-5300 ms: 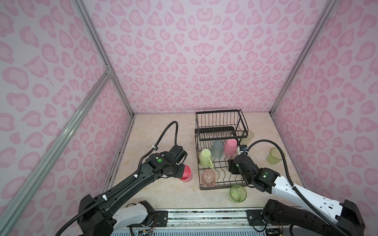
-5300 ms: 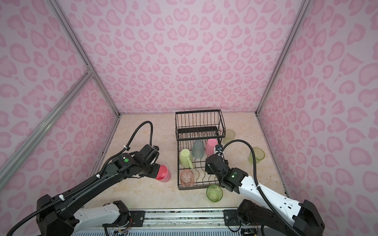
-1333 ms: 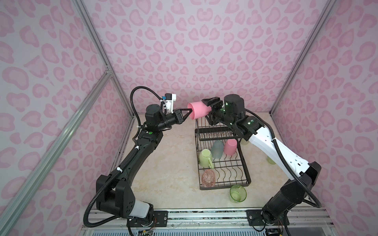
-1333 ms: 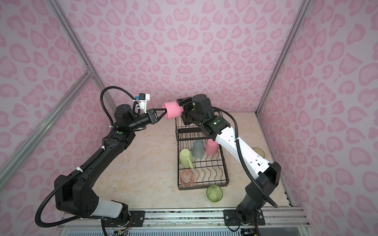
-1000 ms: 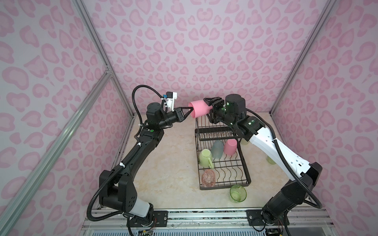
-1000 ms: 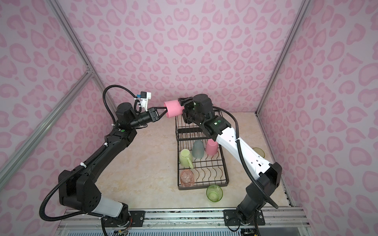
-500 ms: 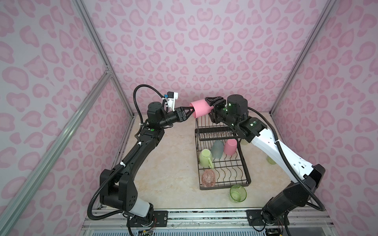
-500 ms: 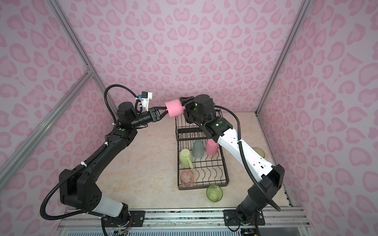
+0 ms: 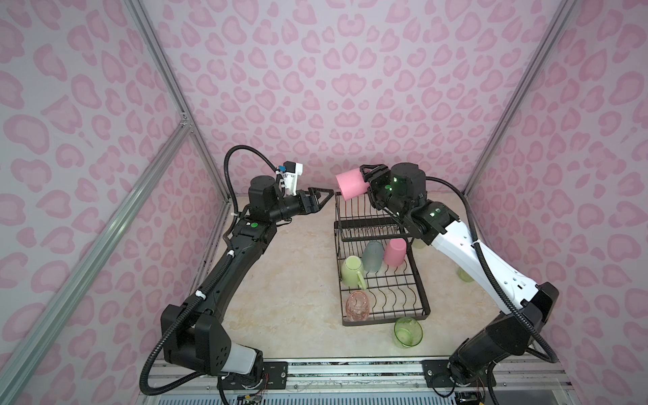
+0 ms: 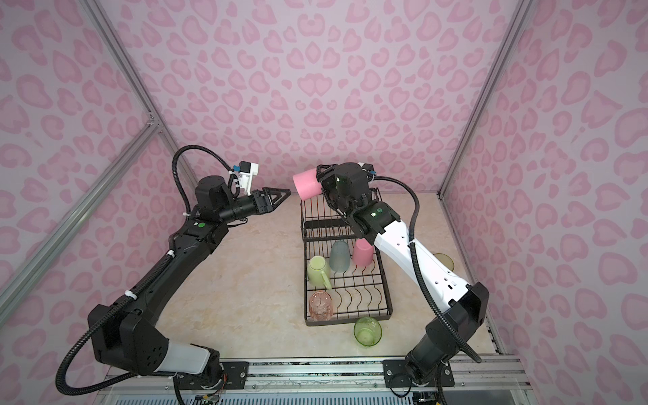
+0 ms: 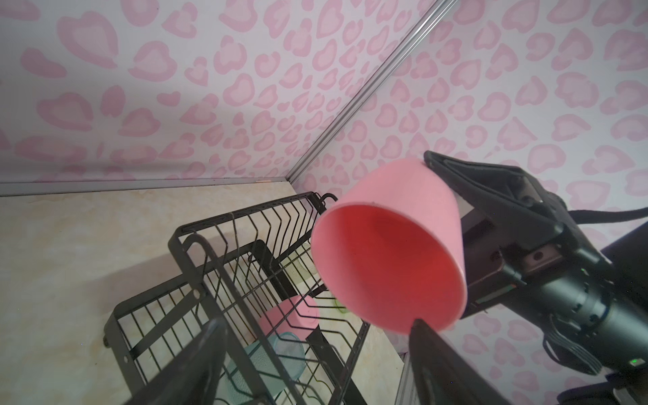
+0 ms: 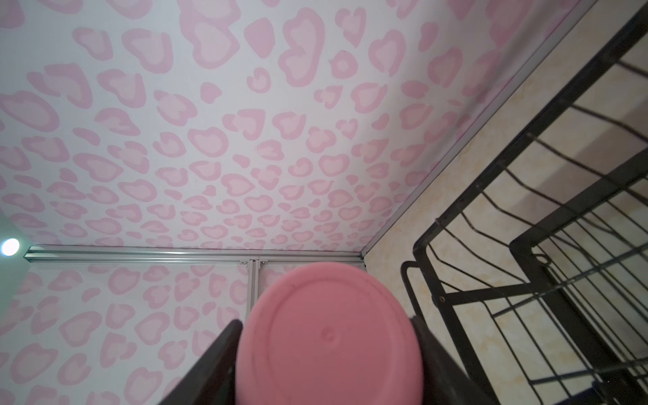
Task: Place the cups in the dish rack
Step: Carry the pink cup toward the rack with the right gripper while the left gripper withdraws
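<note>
Above the far end of the dish rack (image 9: pixel 382 224), your right claw (image 9: pixel 367 183) grips the pink tumbler (image 9: pixel 350 184) sideways, mouth leftward. Keep the wide-open left claw (image 9: pixel 324 200) clear, tip the mouth down, then lower it gently into the raised basket (image 9: pixel 354 214).

Dish rack (image 9: pixel 385 319) — raised basket free, cups (image 9: pixel 373 256) on the lower tier.

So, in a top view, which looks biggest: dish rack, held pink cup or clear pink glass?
1. dish rack, by far.
2. held pink cup and clear pink glass look alike; the cup is higher, nearer the camera.
</note>
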Motion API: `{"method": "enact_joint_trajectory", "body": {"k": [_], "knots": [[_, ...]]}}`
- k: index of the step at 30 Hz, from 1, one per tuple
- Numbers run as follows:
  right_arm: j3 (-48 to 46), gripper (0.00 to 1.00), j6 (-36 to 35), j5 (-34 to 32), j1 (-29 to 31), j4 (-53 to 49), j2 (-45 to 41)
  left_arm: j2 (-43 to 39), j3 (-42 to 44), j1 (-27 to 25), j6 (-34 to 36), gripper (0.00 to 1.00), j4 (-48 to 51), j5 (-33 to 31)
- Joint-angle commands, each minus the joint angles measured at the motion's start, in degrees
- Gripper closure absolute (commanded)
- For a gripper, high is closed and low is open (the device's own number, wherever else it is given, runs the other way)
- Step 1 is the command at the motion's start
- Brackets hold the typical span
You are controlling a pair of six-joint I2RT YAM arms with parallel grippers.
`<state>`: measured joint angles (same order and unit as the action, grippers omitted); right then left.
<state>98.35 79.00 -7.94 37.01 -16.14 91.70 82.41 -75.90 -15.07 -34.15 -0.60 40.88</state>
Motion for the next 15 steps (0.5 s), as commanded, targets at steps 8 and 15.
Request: {"method": "enact_joint_trajectory", "body": {"k": [8,15], "knots": [[-1.6,0.40,-18.3,-10.7,0.3,0.7,0.3,-4.1,-3.9,1.2,8.1,0.08,17.8,-9.6],[-4.0,0.39,-35.1,-19.5,4.1,1.9,-2.2,-5.3,-6.0,1.3,11.5,0.05,30.7,-24.6]]}}
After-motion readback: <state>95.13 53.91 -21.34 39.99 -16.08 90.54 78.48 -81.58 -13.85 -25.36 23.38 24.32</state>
